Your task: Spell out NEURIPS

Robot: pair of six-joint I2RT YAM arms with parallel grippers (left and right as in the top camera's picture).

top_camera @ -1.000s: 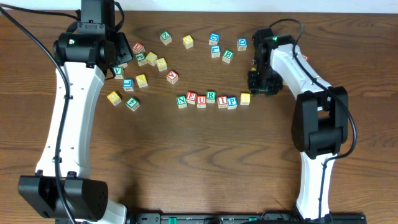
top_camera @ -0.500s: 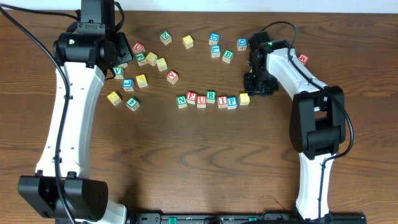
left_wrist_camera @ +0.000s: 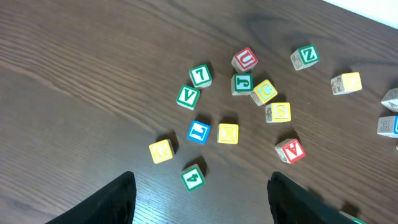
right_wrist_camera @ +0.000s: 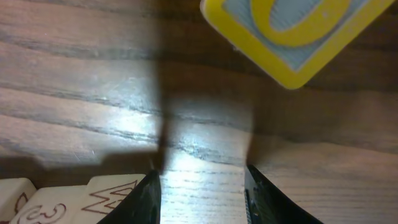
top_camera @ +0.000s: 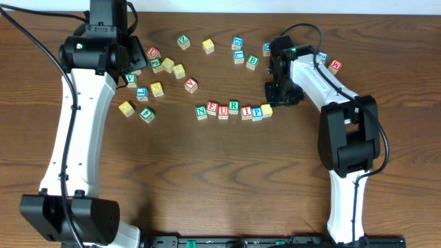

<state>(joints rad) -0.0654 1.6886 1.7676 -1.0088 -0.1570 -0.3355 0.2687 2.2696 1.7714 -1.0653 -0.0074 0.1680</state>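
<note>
Dark wooden table bears scattered letter cubes and a NEURIPS row.

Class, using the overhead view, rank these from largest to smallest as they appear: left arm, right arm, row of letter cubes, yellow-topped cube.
1. left arm, though it may simply be nearer the camera
2. right arm
3. row of letter cubes
4. yellow-topped cube, at that row's end

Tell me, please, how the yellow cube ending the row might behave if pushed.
The yellow cube is flat-faced, so it should slide rather than roll. It looks like small, rigid wood, probably light. It seems to touch the P cube, so pushing toward that would likely shift both.
</note>
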